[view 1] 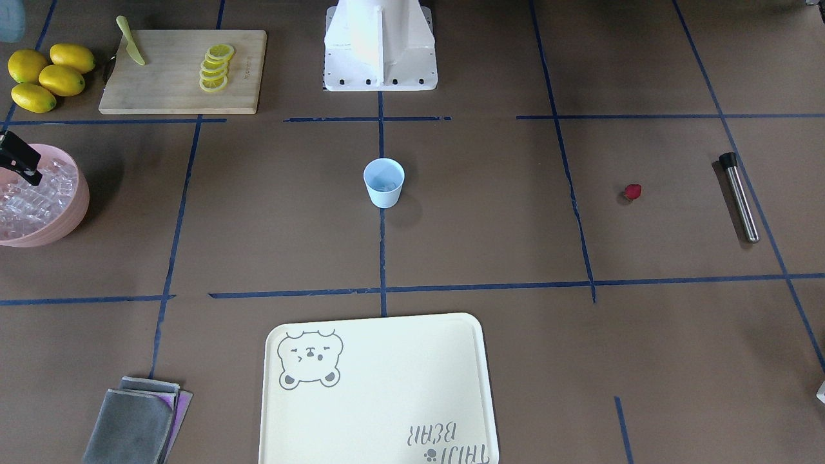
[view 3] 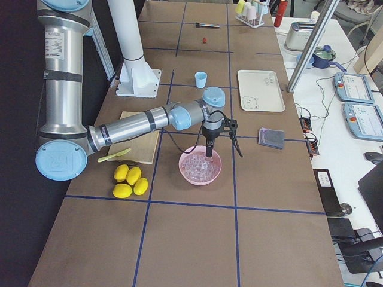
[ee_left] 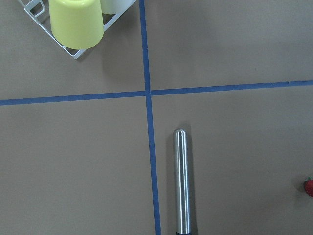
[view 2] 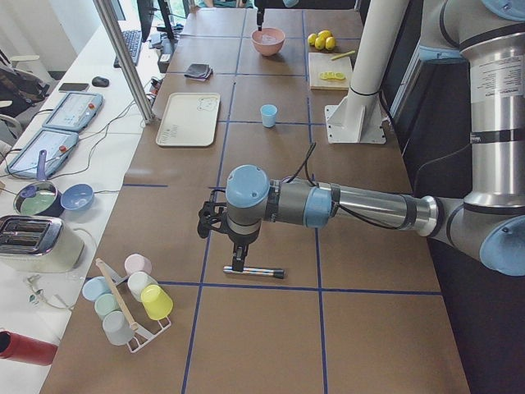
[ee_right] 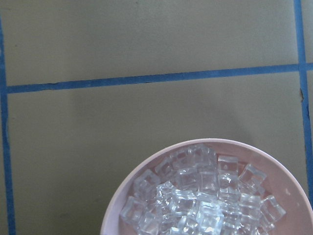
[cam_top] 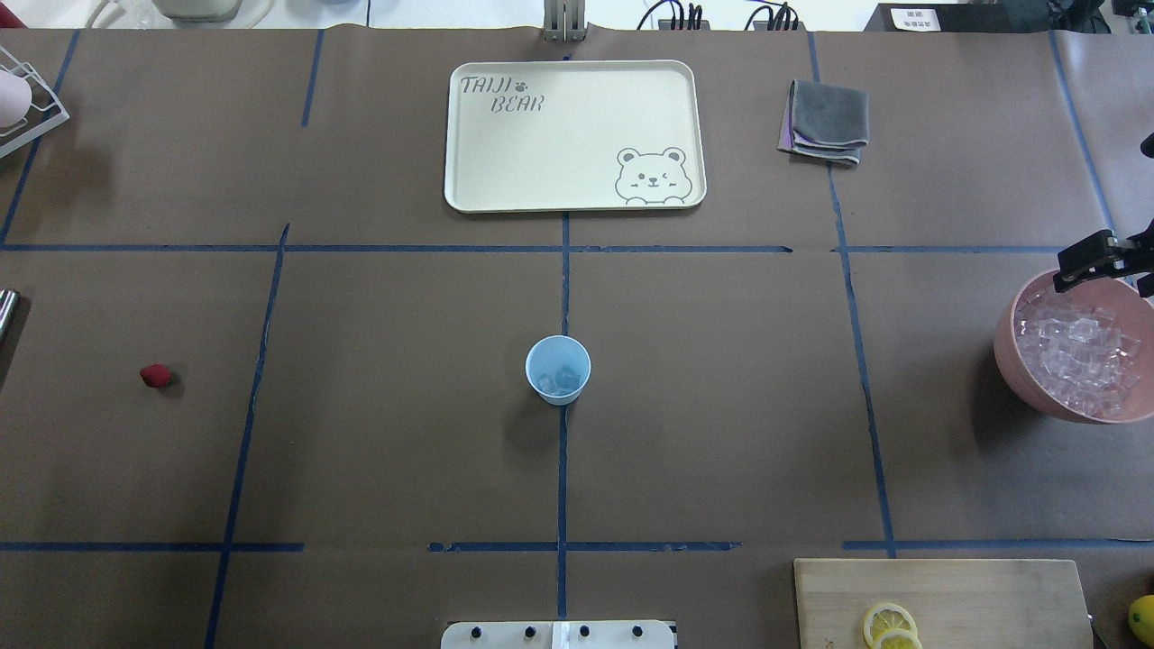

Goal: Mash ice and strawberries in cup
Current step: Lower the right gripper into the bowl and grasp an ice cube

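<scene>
Pale blue cup (cam_top: 558, 370) standing upright at the table's centre, a few ice cubes (cam_top: 561, 382) lying inside | strawberry (cam_top: 155, 376) lying well apart on the robot's left | right gripper (cam_top: 1091, 261) hovering over the pink bowl (cam_top: 1005, 361) holding the ice heap (cam_top: 1077, 351), finger state impossible to tell | left gripper (view 2: 238, 261) hanging above a steel rod (view 2: 262, 272), finger state impossible to tell.

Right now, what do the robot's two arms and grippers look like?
Both are silver-grey tubes with pale blue joint caps and a white printed label on the upper segment. The left arm carries a black cable along its forearm to the black left gripper. The right arm matches, with black cable loops beside the black right gripper.
</scene>
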Robot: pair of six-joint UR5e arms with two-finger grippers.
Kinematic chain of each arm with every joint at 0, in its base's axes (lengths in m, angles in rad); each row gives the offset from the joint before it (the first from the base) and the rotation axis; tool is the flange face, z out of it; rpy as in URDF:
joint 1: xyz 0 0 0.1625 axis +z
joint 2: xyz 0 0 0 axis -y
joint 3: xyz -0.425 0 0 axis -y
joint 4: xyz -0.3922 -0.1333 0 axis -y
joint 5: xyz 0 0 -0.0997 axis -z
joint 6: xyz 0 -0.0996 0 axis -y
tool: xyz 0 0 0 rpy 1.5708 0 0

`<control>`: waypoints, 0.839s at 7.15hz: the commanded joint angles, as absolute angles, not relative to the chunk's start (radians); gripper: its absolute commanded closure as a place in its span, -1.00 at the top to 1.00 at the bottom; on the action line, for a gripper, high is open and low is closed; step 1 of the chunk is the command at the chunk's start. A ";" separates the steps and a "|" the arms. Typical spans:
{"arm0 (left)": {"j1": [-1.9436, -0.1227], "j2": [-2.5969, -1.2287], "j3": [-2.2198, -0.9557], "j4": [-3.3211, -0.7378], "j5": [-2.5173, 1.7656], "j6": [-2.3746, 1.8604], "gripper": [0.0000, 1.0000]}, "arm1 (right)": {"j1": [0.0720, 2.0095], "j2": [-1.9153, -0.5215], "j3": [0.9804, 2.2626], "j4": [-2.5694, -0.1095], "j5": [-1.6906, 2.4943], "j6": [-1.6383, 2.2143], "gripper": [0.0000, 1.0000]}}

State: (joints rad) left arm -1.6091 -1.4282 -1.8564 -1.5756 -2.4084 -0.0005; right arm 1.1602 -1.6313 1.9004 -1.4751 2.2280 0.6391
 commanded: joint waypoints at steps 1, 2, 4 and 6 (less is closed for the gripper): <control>-1.609 -1.427 -1.861 -1.575 -2.408 -0.002 1.00 | 1.161 -1.632 1.842 -1.442 2.243 0.641 0.98; -1.609 -1.425 -1.862 -1.575 -2.408 -0.002 1.00 | 1.161 -1.632 1.838 -1.443 2.243 0.638 0.98; -1.609 -1.425 -1.862 -1.575 -2.408 -0.002 1.00 | 1.160 -1.631 1.777 -1.378 2.241 0.637 0.98; -1.609 -1.424 -1.868 -1.574 -2.408 -0.002 1.00 | 1.160 -1.632 1.714 -1.321 2.241 0.635 0.97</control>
State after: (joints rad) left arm -1.6091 -1.4246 -1.8639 -1.5750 -2.4084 -0.0015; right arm 1.1598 -1.6314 1.7495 -1.3553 2.2412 0.6363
